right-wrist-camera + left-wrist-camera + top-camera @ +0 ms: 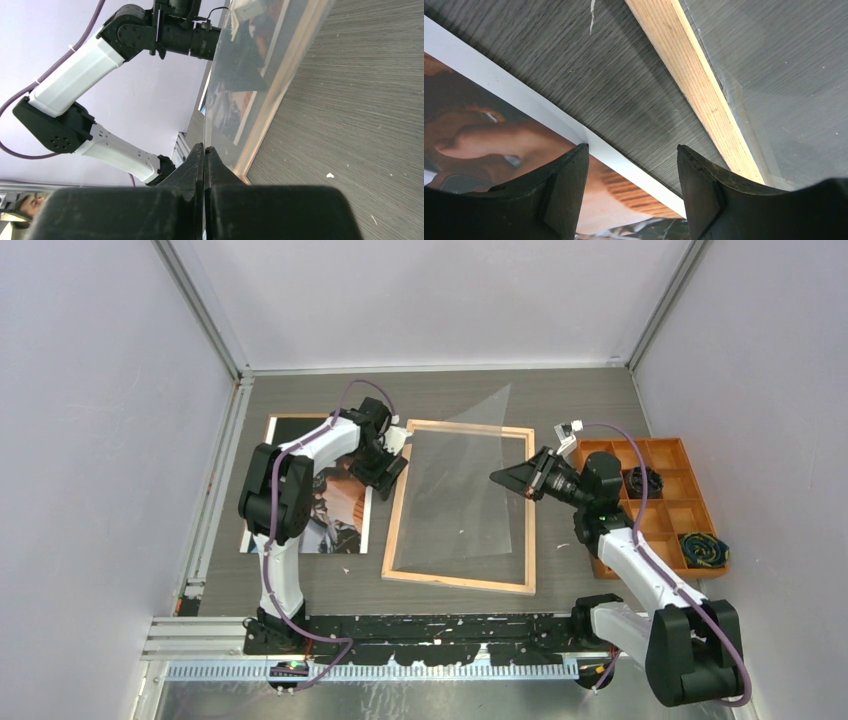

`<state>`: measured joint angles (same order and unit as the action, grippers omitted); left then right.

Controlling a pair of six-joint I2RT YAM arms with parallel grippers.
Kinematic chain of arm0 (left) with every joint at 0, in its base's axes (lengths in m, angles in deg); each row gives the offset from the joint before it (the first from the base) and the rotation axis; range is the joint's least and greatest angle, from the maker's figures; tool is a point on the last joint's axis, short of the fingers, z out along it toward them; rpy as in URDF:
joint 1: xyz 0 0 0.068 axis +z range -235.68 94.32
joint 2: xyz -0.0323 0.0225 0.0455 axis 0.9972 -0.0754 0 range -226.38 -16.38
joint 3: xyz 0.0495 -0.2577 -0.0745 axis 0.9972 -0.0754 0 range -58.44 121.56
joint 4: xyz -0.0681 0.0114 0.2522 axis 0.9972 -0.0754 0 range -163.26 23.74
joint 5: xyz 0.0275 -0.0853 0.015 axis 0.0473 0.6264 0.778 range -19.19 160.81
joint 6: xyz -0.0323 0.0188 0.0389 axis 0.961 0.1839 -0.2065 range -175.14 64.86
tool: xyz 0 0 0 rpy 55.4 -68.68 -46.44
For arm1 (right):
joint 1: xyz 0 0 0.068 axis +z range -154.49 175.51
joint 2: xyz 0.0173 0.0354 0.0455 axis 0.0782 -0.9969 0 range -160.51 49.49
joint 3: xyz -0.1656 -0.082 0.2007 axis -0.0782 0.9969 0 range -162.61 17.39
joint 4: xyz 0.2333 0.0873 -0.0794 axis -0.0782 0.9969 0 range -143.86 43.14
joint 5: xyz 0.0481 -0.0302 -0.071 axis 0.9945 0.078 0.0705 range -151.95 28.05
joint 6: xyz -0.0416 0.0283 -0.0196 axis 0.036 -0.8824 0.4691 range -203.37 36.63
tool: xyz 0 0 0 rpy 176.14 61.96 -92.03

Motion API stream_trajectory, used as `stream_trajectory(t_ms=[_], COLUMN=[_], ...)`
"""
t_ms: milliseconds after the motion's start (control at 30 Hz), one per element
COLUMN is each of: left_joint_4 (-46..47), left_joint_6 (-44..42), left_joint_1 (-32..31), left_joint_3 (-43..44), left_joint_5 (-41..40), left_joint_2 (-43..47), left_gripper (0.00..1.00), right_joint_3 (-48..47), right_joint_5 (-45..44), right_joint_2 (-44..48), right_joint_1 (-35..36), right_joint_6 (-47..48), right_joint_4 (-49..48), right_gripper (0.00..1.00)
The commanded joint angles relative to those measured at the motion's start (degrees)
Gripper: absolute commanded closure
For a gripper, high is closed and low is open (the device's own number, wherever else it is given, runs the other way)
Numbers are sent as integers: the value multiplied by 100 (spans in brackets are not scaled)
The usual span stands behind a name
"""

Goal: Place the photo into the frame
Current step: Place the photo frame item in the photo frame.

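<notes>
Below, photo [484,137] edge, between left fingers [566,187]

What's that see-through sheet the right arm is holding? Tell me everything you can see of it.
The clear sheet is a thin, transparent rectangle; glass or plastic, I cannot tell. The right claw is pinched shut on its edge, holding it tilted over the light wooden frame, its far corner raised past the far rail. Its left side seems to rest on the frame. The dark table shows through.
</notes>
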<state>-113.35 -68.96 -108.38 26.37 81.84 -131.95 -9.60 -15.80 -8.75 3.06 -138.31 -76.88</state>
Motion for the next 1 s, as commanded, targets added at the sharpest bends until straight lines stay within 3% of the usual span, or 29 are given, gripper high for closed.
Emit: stream_trajectory(t_ms=[0, 367, 967], left_joint_4=[183, 597, 881], left_joint_6=[84, 430, 462], left_joint_1=[-59, -59, -109], left_joint_3=[-171, -205, -503], left_joint_5=[415, -1047, -1004], left_joint_2=[-99, -79, 358], left_gripper=[34, 33, 20], right_joint_3=[-237, -280, -393], right_joint_5=[424, 660, 616], right_joint_2=[-217, -263, -589], right_joint_1=[24, 143, 378], right_joint_6=[-294, -541, -694], right_joint_4=[-900, -1326, -1530], right_gripper=[99, 99, 99])
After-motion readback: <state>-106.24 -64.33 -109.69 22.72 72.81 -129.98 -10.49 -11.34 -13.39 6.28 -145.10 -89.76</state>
